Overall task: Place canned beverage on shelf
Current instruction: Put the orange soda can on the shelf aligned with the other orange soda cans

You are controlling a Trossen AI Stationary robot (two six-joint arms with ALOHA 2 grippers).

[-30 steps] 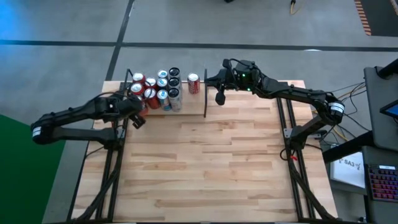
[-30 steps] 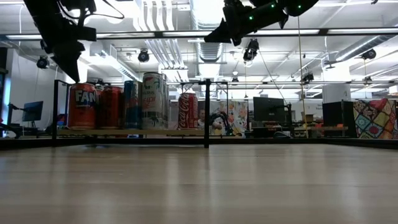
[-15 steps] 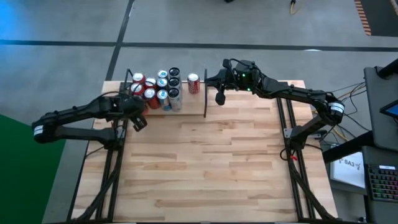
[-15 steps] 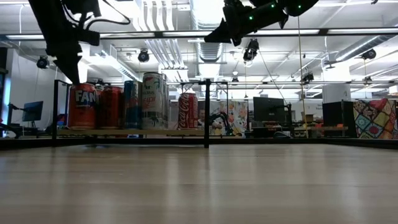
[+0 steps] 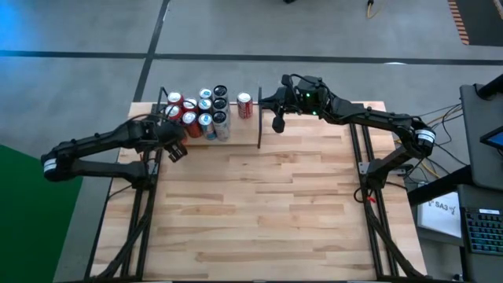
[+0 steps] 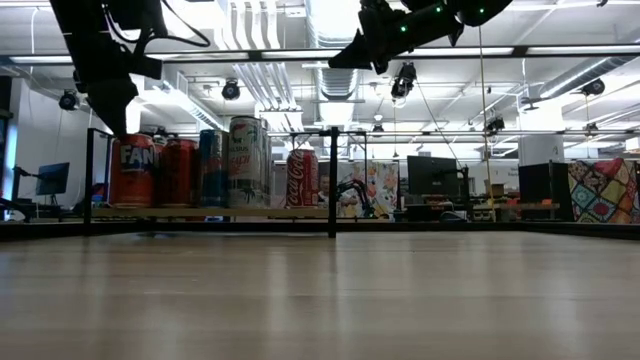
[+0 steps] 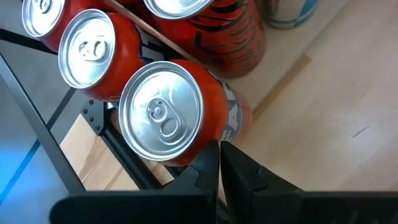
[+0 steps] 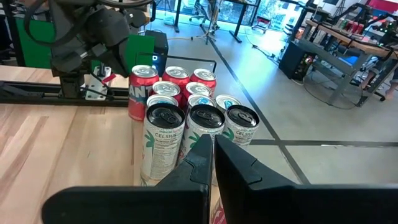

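Note:
Several cans (image 5: 198, 112) stand upright in a cluster on the shelf (image 6: 250, 213), a light wood board with black rods at the table's far left. A red cola can (image 5: 244, 104) stands alone next to the upright divider rod (image 5: 259, 126). My left gripper (image 7: 219, 163) is shut, just above and beside the cluster's near-left can, an orange one (image 7: 165, 115). My right gripper (image 5: 277, 124) is shut and hovers high, right of the divider, holding nothing. My left gripper's shut fingertips (image 7: 211, 158) slant down from the table's near-left side and stand right at the orange can's upper wall (image 7: 214, 127). Whether they touch it, I cannot tell. The can stands upright on the shelf.
The bare wood table top (image 5: 259, 204) stretches from the shelf to the near edge. Black frame rods (image 5: 145, 204) run along the left and right sides. Beyond the right edge stands a desk with a keyboard (image 5: 479, 228).
My left gripper, still shut, has turned a little and edged closer to the orange can. The cans have stayed in place.

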